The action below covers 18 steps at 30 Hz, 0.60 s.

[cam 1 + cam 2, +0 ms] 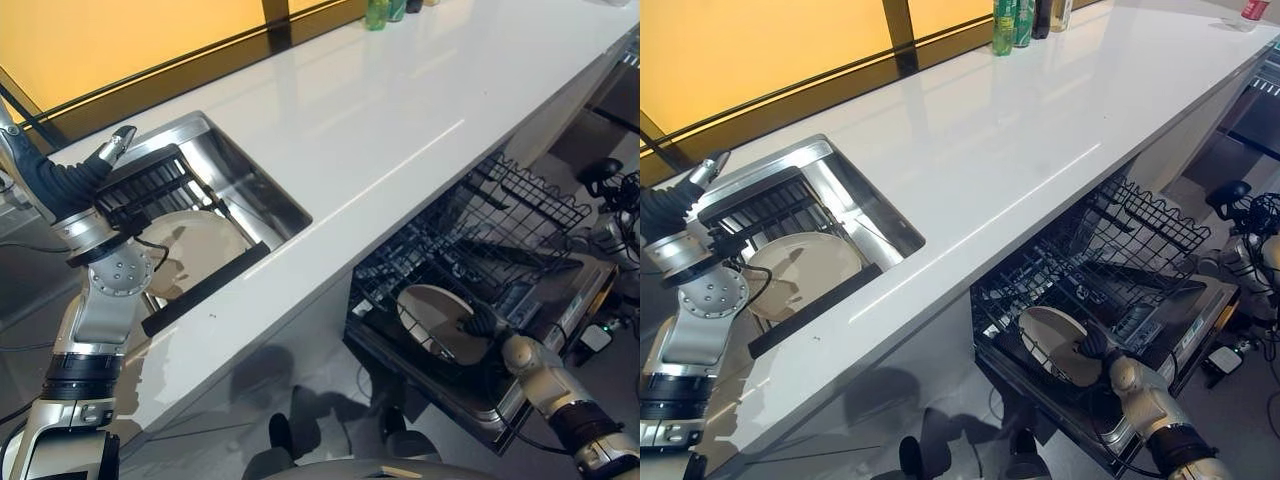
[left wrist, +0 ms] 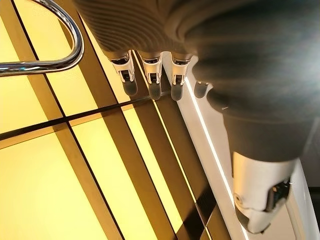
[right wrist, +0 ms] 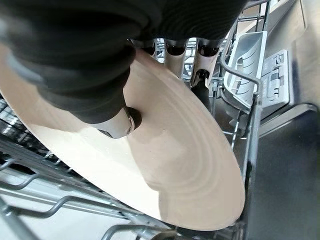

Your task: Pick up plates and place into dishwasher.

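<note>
My right hand [image 1: 487, 322] is shut on a beige plate [image 1: 432, 318] and holds it on edge in the lower dishwasher rack [image 1: 470, 250]. In the right wrist view the thumb presses the face of the plate [image 3: 165, 165] while the fingers [image 3: 175, 50] curl behind its rim, with rack wires just under it. A second beige plate [image 1: 195, 250] lies in the sink [image 1: 245, 175] beside a black drying rack [image 1: 150, 180]. My left hand [image 1: 112, 148] hovers above the sink's left end, its fingers [image 2: 152, 80] straight and holding nothing.
The long white counter [image 1: 400, 110] runs from the sink to the far right, with bottles [image 1: 1025, 22] at its back edge. The pulled-out rack and the open dishwasher door [image 1: 560, 300] stick out below the counter's front. A chrome tap [image 2: 45, 62] curves near my left hand.
</note>
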{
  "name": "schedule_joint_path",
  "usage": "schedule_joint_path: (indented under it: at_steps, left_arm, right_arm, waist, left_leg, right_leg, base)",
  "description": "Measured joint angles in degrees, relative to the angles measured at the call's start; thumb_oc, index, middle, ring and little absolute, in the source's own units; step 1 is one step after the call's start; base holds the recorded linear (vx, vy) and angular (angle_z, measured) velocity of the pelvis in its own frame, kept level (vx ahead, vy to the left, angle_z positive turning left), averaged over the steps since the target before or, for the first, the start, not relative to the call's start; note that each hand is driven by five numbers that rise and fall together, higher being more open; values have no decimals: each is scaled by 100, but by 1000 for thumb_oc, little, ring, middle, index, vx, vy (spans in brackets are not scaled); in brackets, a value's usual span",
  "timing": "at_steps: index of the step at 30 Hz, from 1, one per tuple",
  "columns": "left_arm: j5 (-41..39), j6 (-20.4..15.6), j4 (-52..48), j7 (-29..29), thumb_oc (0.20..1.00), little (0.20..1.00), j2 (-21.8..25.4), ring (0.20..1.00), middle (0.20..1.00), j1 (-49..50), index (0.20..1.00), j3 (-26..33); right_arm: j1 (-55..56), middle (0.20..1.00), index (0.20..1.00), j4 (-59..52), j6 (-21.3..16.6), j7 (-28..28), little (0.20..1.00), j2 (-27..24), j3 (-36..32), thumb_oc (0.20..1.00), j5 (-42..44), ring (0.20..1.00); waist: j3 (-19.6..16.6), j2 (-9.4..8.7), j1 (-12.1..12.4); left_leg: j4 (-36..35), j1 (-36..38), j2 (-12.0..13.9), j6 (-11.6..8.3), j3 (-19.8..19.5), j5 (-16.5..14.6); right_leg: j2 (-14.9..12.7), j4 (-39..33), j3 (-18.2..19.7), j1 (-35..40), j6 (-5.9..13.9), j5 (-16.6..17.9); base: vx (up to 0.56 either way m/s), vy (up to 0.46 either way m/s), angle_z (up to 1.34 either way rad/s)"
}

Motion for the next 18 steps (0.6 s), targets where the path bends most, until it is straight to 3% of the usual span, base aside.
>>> schedule_joint_path:
  at_steps: [11,12,13,18]
  left_arm:
    - [-14,85,-3,-250,1000,1000,-25,1000,1000,7,1000,2]
    - [-14,85,-3,-287,1000,1000,-25,1000,1000,12,1000,2]
    - [-14,85,-3,-319,1000,1000,-25,1000,1000,14,1000,2]
    - [-21,150,-2,-564,1000,1000,-10,1000,1000,112,1000,22]
  right_arm:
    - [142,219,219,12,153,6,219,143,-5,219,-45,219]
    - [190,743,743,12,160,1,743,153,-10,743,-43,743]
    - [242,1000,1000,11,166,-6,1000,155,-12,1000,-39,1000]
    - [758,1000,1000,-34,176,-6,1000,280,-47,1000,257,1000]
  waist:
    - [-141,-34,25]
    - [-201,-39,39]
    - [-257,-55,64]
    - [-465,-202,157]
  left_leg:
    - [-27,187,28,-14,-22,-3]
    - [-27,186,31,-17,-22,-5]
    - [-27,188,32,-19,-21,-6]
    - [-15,197,32,-19,-21,0]
  right_leg:
    - [24,-1,-63,210,-30,-37]
    - [27,-1,-63,210,-30,-37]
    - [29,-1,-63,210,-30,-38]
    - [34,-2,-62,227,-31,-38]
  base:
    - [52,-27,2]
    - [51,-46,-1]
    - [45,-42,-1]
    - [31,-36,1]
